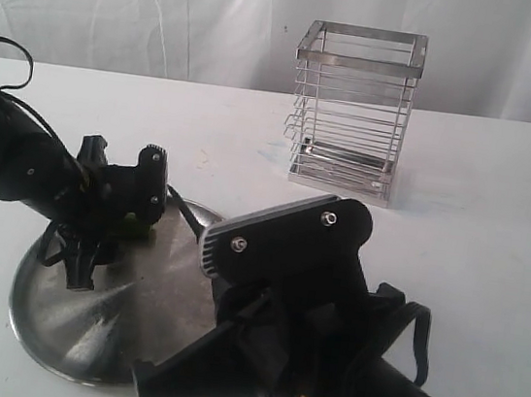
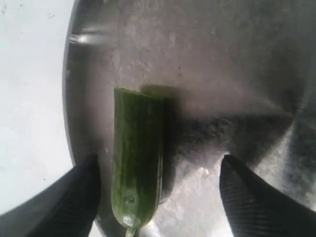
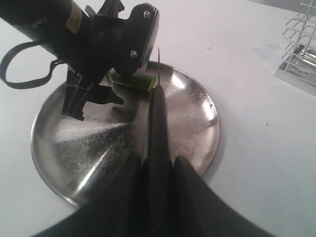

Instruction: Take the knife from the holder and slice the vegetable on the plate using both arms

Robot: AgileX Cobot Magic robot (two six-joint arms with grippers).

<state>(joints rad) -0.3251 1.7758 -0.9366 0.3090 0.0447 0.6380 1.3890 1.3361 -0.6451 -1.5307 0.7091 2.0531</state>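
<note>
Straddling the vegetable [image 2: 137, 148] on the plate [image 3: 197, 113], the left end effector [image 2: 159, 168] stands wide, likely to steady it; the right end effector [image 3: 158, 165] holds the knife [image 3: 158, 113] for slicing.

Left wrist view: soft focus throughout. The vegetable [image 2: 137, 148] met the bottom edge at its rounded tip. The plate [image 2: 207, 64] was cut off at top and right.

Right wrist view: only a cut green end of the vegetable showed past the left tool [image 3: 91, 101], the rest covered. The knife [image 3: 159, 113] had its handle buried in the right tool [image 3: 158, 165]. The holder [image 3: 298, 44] was cut by the right edge.

Exterior view: the right arm [image 1: 287, 260] covered the plate's near right part and ran off the bottom edge. Knife and vegetable could not be made out.
</note>
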